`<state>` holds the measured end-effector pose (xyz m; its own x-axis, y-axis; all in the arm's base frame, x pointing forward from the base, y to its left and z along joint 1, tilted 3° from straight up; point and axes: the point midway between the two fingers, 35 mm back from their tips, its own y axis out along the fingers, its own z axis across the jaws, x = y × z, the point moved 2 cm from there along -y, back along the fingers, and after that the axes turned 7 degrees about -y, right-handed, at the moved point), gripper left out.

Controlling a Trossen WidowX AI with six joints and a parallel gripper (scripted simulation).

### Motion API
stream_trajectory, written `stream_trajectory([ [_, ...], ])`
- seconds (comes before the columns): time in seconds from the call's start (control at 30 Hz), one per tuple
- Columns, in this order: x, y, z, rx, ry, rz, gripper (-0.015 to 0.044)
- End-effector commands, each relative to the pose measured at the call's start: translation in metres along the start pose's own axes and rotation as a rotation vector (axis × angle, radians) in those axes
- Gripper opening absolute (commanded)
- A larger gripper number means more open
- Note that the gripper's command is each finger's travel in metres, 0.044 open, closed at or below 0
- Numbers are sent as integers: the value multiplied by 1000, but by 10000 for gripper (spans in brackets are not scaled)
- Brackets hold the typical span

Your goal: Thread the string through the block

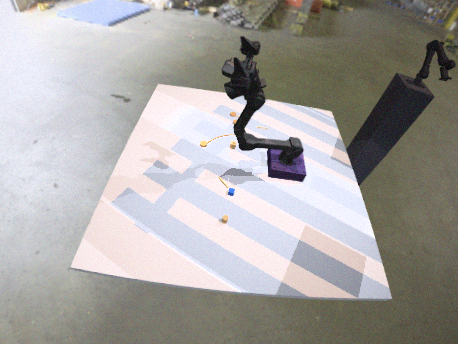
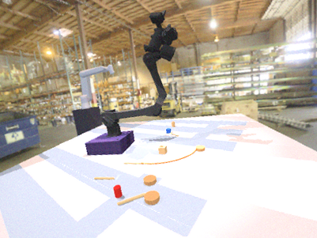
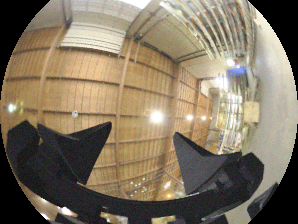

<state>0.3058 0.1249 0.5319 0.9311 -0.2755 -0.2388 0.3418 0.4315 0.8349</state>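
Note:
The small wooden block [image 2: 162, 150] [image 1: 233, 145] with a hole stands on the table near the arm's base. The round wooden button [image 2: 200, 148] [image 1: 203, 144] lies beyond it. The string [image 2: 175, 159] [image 1: 220, 137] curves from the button past the block to the thin stick [image 2: 132, 162] lying flat on the table. My gripper [image 1: 249, 46] [image 2: 158, 16] [image 3: 143, 130] is raised high above the table and points up at the ceiling. It is open and empty, far from the stick and the block.
Loose sticks [image 2: 104, 178] [image 2: 131, 199], two wooden discs [image 2: 150, 179] [image 2: 152, 197], a red cylinder [image 2: 117, 191], a blue cube [image 2: 168, 130] [image 1: 231, 191] and an orange peg [image 1: 225, 218] lie on the table. The purple base [image 2: 110, 142] [image 1: 286, 165] stands nearby.

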Motion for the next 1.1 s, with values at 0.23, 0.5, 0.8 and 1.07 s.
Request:
stream_trajectory([
  [0.23, -57, 5, 10, 60, 81, 146, 440],
  [0.5, -163, 1, 44, 216, 92, 406, 440],
  [0.8, -265, -47, 120, 500, 189, 678, 440],
  [1.07, -300, -99, 182, 734, 275, 806, 440],
])
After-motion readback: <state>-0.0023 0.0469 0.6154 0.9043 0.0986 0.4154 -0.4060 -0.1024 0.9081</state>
